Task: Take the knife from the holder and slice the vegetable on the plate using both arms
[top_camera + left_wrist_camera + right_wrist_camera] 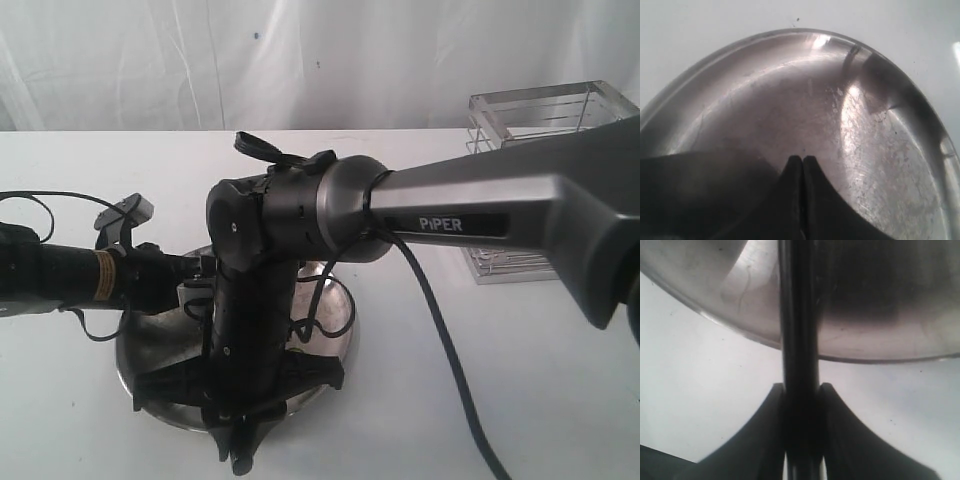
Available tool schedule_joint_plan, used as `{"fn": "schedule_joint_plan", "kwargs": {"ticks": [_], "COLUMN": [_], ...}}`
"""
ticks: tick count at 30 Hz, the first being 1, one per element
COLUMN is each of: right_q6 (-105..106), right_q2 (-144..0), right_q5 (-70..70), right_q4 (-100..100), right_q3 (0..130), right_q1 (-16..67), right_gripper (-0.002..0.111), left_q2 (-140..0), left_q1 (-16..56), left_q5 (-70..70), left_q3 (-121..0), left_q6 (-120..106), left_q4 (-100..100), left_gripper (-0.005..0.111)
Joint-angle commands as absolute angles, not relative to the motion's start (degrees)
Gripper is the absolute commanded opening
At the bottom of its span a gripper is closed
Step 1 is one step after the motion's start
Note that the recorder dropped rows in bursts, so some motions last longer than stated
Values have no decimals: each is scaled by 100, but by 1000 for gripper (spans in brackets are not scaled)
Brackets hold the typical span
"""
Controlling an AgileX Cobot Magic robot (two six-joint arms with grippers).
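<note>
right gripper (801,388) clamps the knife (799,315), left gripper (802,159) closed empty

Ext cam looks down on the table (80,160) from above, my right arm (480,220) v. close to the lens. Both wrist cams sit v. near the plate (135,365): left faces its inside, right its rim & table beyond. All 3 views share the plate.
</note>
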State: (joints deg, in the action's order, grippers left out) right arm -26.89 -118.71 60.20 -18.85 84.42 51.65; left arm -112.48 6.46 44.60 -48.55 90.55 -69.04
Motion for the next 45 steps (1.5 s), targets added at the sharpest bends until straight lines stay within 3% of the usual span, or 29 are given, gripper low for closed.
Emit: {"fn": "schedule_joint_plan", "kwargs": {"ticks": [1,17,27,45], "right_q6": [-2719,-2369,-2262,-2262], "right_q2": [-11874,-11939,-11939,-11939], "right_q5": [5962,6996,6996,6598], "right_q4": [-1795,-1856,-1886,-1863], "right_q3": [8446,8446,8446,8446], "right_q1": [5156,5156,5156,5156], "right_gripper": [0,0,0,0], "left_q2": [-11268,-11268,-11258,-11258], "left_q1": [652,652,516,528], "left_q5": [4083,4107,5262,5999], "left_q3": [-4800,-4800,-4800,-4800], "left_q6": [9154,9229,8713,8756], "left_q4": [-7248,-7427,-6977,-6954], "left_gripper": [0,0,0,0]}}
